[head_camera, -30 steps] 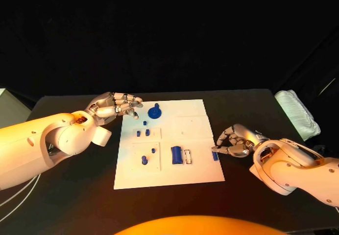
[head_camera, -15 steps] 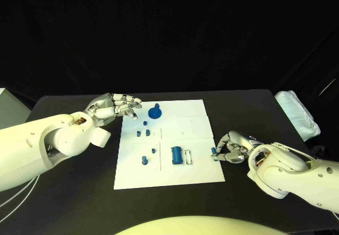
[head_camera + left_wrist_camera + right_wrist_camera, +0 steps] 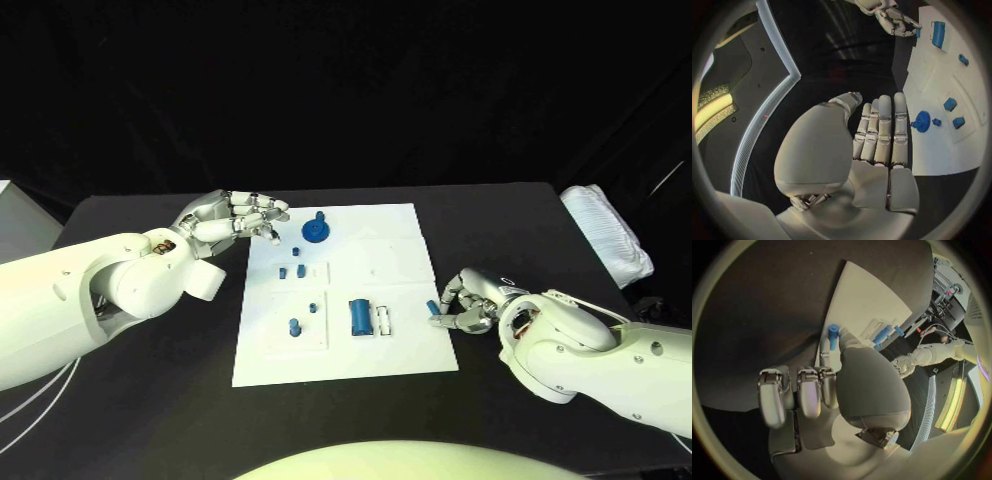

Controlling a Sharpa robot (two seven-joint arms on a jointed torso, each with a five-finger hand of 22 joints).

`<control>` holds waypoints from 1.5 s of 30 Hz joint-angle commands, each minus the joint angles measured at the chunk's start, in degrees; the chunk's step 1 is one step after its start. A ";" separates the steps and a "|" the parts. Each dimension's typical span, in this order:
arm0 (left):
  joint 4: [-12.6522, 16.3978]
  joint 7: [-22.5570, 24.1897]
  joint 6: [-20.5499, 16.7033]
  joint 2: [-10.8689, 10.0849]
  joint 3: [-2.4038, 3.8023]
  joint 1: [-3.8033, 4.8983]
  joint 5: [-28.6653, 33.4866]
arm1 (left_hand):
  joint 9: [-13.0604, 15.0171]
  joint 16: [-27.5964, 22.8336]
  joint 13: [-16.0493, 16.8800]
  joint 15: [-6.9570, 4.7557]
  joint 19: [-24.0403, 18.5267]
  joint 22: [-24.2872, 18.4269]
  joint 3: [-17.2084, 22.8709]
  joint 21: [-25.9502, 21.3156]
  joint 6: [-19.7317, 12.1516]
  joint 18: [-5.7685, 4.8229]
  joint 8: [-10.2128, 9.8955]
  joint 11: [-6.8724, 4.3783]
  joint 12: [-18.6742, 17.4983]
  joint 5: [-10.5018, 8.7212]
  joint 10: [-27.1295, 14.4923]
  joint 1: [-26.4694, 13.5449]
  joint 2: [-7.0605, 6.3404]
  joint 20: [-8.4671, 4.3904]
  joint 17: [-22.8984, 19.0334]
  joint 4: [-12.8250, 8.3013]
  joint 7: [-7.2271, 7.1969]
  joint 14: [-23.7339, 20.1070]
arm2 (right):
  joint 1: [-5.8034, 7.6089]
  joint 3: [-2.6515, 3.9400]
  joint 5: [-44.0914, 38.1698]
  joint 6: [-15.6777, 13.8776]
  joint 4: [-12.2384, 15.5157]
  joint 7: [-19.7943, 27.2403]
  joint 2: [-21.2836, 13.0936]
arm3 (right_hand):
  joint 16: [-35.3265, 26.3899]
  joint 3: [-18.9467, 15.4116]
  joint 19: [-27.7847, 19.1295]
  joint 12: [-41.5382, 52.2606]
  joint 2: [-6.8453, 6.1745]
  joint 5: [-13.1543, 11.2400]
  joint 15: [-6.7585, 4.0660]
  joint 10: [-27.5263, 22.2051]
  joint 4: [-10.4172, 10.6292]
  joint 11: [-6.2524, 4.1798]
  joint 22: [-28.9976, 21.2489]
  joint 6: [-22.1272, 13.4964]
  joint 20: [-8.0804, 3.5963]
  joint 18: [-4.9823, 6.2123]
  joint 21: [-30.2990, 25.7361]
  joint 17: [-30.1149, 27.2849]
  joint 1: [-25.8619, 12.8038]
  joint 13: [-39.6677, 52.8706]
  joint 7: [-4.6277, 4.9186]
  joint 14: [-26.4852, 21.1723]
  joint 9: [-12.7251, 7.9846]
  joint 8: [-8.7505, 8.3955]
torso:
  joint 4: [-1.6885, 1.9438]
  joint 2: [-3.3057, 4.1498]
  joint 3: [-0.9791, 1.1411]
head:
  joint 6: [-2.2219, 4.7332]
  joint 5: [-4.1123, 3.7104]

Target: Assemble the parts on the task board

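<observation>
The white task board lies mid-table. On it stand a round blue knobbed part, three short pegs, two more pegs in the near-left panel, and an upright blue block beside a white slot. My right hand sits at the board's right edge and pinches a small blue peg, also seen in the right wrist view as the peg at the fingertips, the other fingers curled. My left hand hovers off the board's far-left corner, holding nothing, fingers side by side.
A white padded bundle lies at the table's right edge. A pale box stands off the left side. Bare black tabletop runs along the board's near side and both flanks.
My right hand has drawn the small blue peg slightly inward at the board's right edge, its wrist turning. My left hand has stayed put.
</observation>
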 commanded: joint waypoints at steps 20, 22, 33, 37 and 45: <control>0.22 0.35 0.70 -0.22 0.03 0.00 0.37 | -0.07 -0.38 -0.10 0.01 -0.26 0.05 -0.14 -0.38 0.31 0.68 0.14 0.04 -0.25 0.09 0.32 -0.20 0.73 -0.09 0.08 0.46 -0.11 -0.37 | -0.45 -0.29 -6.35 5.41 -0.90 -4.11 2.48 | 0.15 7.70 5.99 -0.81 -0.63 0.11 -0.45 4.86 -2.24 -0.64 15.08 -0.04 -0.24 -0.38 0.35 14.84 6.01 13.93 -0.27 5.93 -0.44 -1.39 | -0.02 -0.03 -0.02 | -0.28 -0.09; 0.24 0.33 0.70 -0.22 0.03 0.00 0.37 | -0.07 -0.38 -0.10 0.01 -0.26 0.05 -0.14 -0.38 0.31 0.68 0.14 0.04 -0.25 0.09 0.32 -0.20 0.73 -0.09 0.08 0.46 -0.11 -0.37 | -0.45 -0.29 -6.74 5.86 -0.90 -4.22 2.64 | 0.15 7.91 5.99 -0.89 -0.81 0.11 -0.42 4.82 -2.31 -0.59 15.08 -0.07 -0.22 -0.38 0.35 14.84 6.01 13.89 -0.22 5.93 -0.48 -1.47 | -0.01 -0.04 -0.03 | -0.27 -0.11; 0.26 0.28 0.67 -0.22 0.03 0.00 0.37 | -0.07 -0.38 -0.10 0.01 -0.26 0.05 -0.14 -0.38 0.31 0.68 0.14 0.04 -0.25 0.09 0.32 -0.20 0.73 -0.09 0.08 0.46 -0.11 -0.37 | -0.41 -0.27 -6.45 2.30 0.73 -4.26 2.98 | 0.25 11.00 5.99 -0.12 -0.83 0.11 -0.45 5.20 -3.14 -0.69 15.08 0.77 -0.20 -0.38 0.35 15.05 6.16 14.26 -0.38 5.98 -0.60 -1.68 | 0.07 0.01 0.01 | -0.17 -0.16; 0.26 0.29 0.64 -0.19 0.03 0.00 0.37 | -0.07 -0.38 -0.10 0.01 -0.26 0.05 -0.14 -0.38 0.31 0.68 0.14 0.04 -0.25 0.09 0.32 -0.20 0.73 -0.09 0.08 0.46 -0.11 -0.37 | -0.05 -0.19 -3.98 -1.09 2.18 -3.63 2.78 | 0.25 12.04 5.99 0.67 -1.06 0.04 -0.56 5.58 -3.10 -0.83 15.08 1.20 -0.28 -0.38 0.35 15.05 5.20 14.64 -0.53 5.98 -0.60 -1.69 | 0.01 0.01 0.01 | -0.18 -0.25; 0.32 0.29 0.64 -0.12 0.03 0.00 0.37 | -0.07 -0.38 -0.10 0.01 -0.26 0.05 -0.14 -0.38 0.31 0.68 0.14 0.04 -0.25 0.09 0.32 -0.20 0.73 -0.09 0.08 0.46 -0.11 -0.37 | 1.73 -0.07 3.43 -6.85 4.60 -1.91 2.44 | 0.25 12.71 5.99 1.43 -1.87 -0.04 -0.64 5.93 -2.71 -0.92 15.08 1.62 -0.37 -0.38 0.35 15.05 3.25 15.00 -0.65 5.98 -0.52 -1.69 | 0.07 0.00 -0.02 | -0.39 -0.52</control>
